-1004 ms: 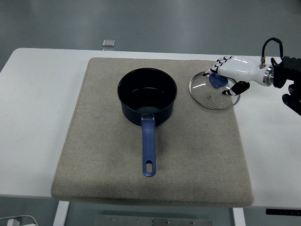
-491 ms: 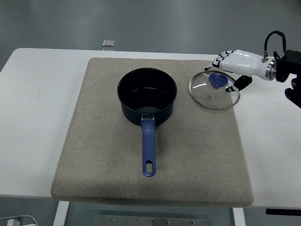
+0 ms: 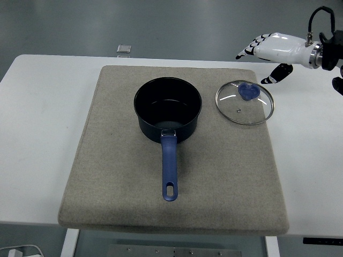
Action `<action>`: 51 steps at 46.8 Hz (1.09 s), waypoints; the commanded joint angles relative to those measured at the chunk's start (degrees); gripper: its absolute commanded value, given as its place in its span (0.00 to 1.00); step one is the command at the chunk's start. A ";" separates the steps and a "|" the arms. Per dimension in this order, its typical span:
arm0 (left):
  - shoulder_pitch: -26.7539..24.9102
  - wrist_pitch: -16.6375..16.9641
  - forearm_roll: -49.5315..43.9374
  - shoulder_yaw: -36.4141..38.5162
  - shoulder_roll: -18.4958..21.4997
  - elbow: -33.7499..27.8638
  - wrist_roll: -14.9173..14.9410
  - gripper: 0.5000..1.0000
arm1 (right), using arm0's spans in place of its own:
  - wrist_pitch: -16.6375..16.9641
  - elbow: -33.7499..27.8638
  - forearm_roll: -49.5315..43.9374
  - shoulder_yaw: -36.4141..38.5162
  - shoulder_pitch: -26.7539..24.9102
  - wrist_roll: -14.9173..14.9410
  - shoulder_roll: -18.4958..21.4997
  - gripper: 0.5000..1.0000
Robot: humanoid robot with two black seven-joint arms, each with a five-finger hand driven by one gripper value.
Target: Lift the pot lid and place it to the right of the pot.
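Lid [image 3: 244, 102] flat on mat [image 3: 225, 176], right of uncovered pot [image 3: 168, 110].

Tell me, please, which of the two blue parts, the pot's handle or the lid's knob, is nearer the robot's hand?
The lid's knob: it sits just below the open right hand, while the pot's handle points toward the table's near edge.

**Cut off and unclear in the head view**

The right arm [image 3: 328, 53] runs out of the frame at the upper right edge, so only its wrist and the right hand [image 3: 270, 51] show. At the bottom edge, the table's legs [image 3: 69, 243] and a metal plate [image 3: 177, 250] are cropped. A white object [image 3: 19, 251] in the lower left corner is cut off and unidentifiable. A small grey square [image 3: 124, 49] at the upper left, beyond the table, is too small to identify.
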 commanded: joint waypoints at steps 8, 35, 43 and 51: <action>0.00 0.00 0.01 0.00 0.00 0.00 0.00 1.00 | -3.42 0.53 1.49 2.90 3.77 0.00 0.77 0.80; 0.00 0.00 0.01 -0.08 0.00 0.00 0.00 1.00 | 7.45 3.96 41.11 16.26 4.13 0.00 1.13 0.80; 0.00 0.00 0.01 0.00 0.00 0.00 0.00 1.00 | 11.50 2.73 54.39 16.26 3.16 0.00 1.13 0.80; 0.00 0.00 0.01 0.00 0.00 0.00 0.00 1.00 | 14.23 1.23 66.34 16.26 2.28 -0.81 1.30 0.80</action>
